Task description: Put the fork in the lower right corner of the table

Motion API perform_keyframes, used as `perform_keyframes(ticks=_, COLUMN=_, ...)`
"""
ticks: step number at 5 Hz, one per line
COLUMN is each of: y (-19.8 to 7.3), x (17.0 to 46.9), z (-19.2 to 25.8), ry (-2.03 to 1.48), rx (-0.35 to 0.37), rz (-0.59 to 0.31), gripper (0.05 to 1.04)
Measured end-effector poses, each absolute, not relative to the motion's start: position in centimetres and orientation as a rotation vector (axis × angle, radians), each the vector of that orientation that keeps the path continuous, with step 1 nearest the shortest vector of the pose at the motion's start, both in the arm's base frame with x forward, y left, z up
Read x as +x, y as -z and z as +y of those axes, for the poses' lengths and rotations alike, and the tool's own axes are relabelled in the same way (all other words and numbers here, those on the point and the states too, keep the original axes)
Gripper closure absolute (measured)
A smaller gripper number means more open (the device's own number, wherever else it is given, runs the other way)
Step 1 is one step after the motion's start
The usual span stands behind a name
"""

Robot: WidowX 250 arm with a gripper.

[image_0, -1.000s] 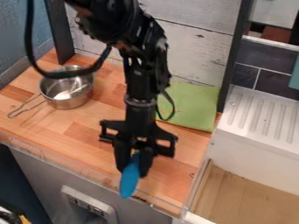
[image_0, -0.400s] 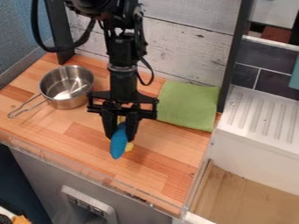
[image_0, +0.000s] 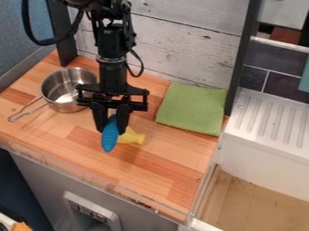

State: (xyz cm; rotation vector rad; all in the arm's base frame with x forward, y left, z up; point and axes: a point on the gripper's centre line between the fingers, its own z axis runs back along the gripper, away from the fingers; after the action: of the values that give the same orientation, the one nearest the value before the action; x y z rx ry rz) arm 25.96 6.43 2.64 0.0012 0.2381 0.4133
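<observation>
Blue and ribbed, a tapered piece [image_0: 109,140] hangs point down from your gripper [image_0: 112,129], whose fingers are drawn in close and hold it between them. You cannot tell for sure whether this is the fork. You have it over the middle of the wooden table [image_0: 160,169], well apart from the lower right corner. Just right of it you see a yellow thing [image_0: 132,137], partly hidden by a finger. To your gripper's left sits a metal pot [image_0: 67,106]; a green cloth [image_0: 192,109] lies to the right.
</observation>
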Motion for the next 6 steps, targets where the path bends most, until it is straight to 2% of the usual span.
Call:
perform_keyframes(ticks=2, y=-2.8, x=27.3, z=9.2, ry=-0.476, rx=0.013, rz=0.220, gripper=0.687)
perform_keyframes(ticks=3, y=-3.2, x=27.3, z=9.0, ry=-0.463, rx=-0.002, rz=0.211, gripper=0.687)
perform_keyframes(ticks=5, y=-6.1, x=24.8, z=6.9, ry=-0.395, rx=-0.012, rz=0.162, gripper=0.687)
perform_keyframes(ticks=6, y=-7.0, x=22.0, z=5.9, ry=-0.378, rx=0.006, rz=0.163, gripper=0.687)
